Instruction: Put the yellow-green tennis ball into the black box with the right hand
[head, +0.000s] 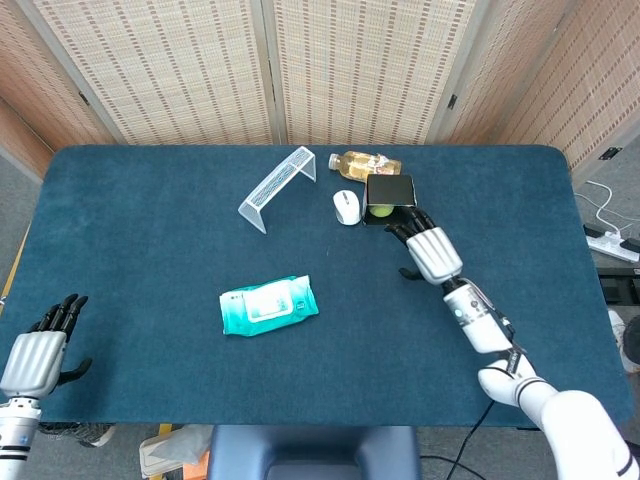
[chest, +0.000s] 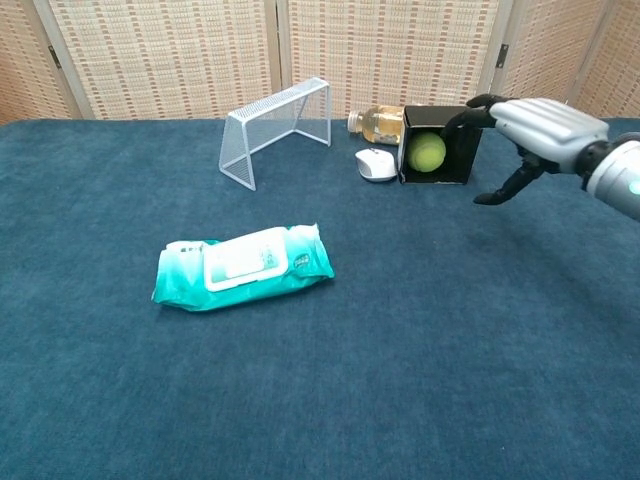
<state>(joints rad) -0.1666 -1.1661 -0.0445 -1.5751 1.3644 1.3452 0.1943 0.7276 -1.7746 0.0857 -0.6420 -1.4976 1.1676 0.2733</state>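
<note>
Chest view: tennis ball (chest: 427, 153) sits inside the black box (chest: 462, 146); right hand (chest: 540, 128), empty with fingers spread, hovers at the box's three o'clock. Placement looks complete; only withdrawal remains.

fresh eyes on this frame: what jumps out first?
The yellow-green tennis ball sitting inside the black box, which lies on its side at the far edge of the table, opening toward the chest camera. Just right of the box, the right hand hovers empty with its fingers spread. Nearer the middle of the blue table lies a teal pack of wet wipes, the brightest item on it.
</note>
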